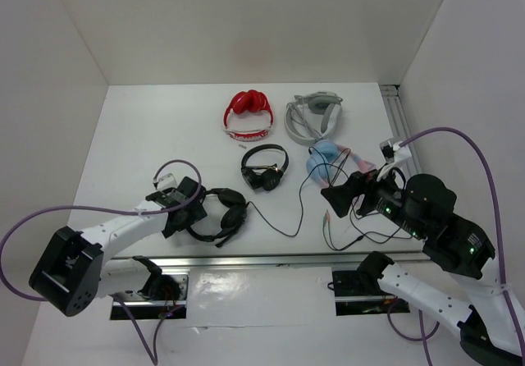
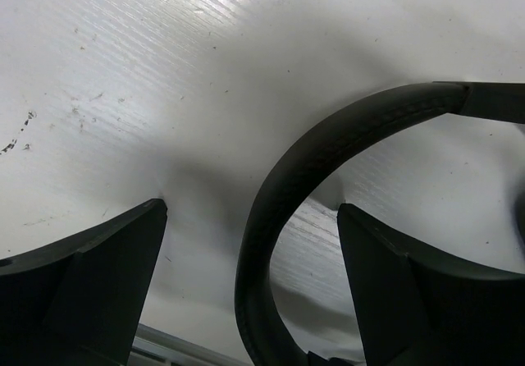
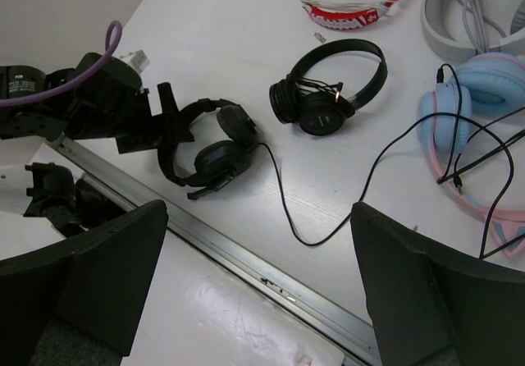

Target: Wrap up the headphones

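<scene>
Lying flat on white table [image 1: 139,136], near front edge, left side: big black headphones [image 1: 221,216]. Left gripper [image 2: 250,208] low over them, fingers spread wide. Headband [image 2: 328,124] curves between fingers, seems not to touch either. Thin cable [image 3: 316,243] loose, trails off to right. Right gripper [image 3: 258,210] up in air, spread wide, nothing in it. Small black pair [image 1: 264,167] and red pair [image 1: 248,112] further back.

Headphones [image 2: 283,185]: matt, finely grained band (table [image 2: 123,70] glossy, scratched).
</scene>
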You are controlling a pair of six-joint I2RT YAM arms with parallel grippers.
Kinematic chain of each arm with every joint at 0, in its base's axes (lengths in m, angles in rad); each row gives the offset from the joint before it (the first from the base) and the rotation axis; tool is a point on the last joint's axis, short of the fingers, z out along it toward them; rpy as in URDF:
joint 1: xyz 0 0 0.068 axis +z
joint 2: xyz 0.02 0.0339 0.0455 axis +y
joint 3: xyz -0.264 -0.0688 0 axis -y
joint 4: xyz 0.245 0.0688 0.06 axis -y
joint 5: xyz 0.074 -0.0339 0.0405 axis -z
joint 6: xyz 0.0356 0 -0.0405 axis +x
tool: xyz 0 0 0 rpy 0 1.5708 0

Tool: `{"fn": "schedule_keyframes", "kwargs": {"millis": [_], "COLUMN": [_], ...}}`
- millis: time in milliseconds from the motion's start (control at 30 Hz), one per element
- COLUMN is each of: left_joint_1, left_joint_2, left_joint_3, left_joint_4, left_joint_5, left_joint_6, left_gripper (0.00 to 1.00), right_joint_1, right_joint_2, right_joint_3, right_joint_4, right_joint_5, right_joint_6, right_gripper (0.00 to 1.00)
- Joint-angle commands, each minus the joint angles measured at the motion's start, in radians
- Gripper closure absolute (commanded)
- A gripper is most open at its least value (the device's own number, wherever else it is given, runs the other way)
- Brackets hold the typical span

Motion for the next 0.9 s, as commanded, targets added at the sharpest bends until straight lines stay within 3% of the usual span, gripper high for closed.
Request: {"fn": "schedule_keyframes", "kwargs": {"millis": [0,100,200,233,333,400,433,533,633,733,867], "left_joint_1": [-0.001,-0.011,-0.011,-0.011,-0.011,-0.011,-0.011,-0.081,-0.185,-0.341,-0.415], "left_joint_2": [0.001,-0.012,-0.023,-0.023,0.022,0.065,0.074,0.074,0.022,-0.116,-0.249], "left_joint_3": [-0.027,-0.036,-0.036,-0.036,-0.036,-0.036,-0.027,0.019,0.147,0.258,0.422], "left_joint_4": [-0.001,-0.013,-0.013,-0.013,-0.004,-0.004,-0.004,-0.087,-0.324,-0.474,-0.621], "left_joint_5": [0.045,0.045,0.045,0.055,0.065,0.065,0.065,0.045,-0.007,-0.066,-0.093], "left_joint_6": [-0.025,-0.025,-0.025,-0.025,-0.034,-0.034,-0.034,-0.06,-0.161,-0.204,-0.188], "left_gripper": [0.01,0.01,0.18,0.43,0.71,0.95,1.0,1.0,1.0,1.0,1.0], "right_joint_1": [-0.002,-0.002,-0.002,-0.002,-0.002,-0.002,-0.002,-0.002,-0.002,-0.002,-0.002], "right_joint_2": [-0.014,-0.014,-0.014,-0.014,-0.023,-0.023,-0.023,-0.023,-0.023,-0.023,-0.023], "right_joint_3": [0.024,0.033,0.033,0.033,0.044,0.044,0.044,0.063,0.063,0.027,-0.034], "right_joint_4": [0.031,0.031,0.031,0.031,0.031,0.031,0.031,0.021,0.021,0.076,0.201], "right_joint_5": [-0.011,-0.011,-0.011,-0.011,-0.011,-0.011,-0.011,-0.011,-0.011,-0.011,-0.079], "right_joint_6": [-0.014,-0.014,-0.014,-0.014,-0.014,-0.014,-0.014,-0.014,-0.014,-0.023,-0.023], "right_gripper": [0.0,0.0,0.0,0.0,0.0,0.0,0.0,0.0,0.0,0.0,0.0]}}
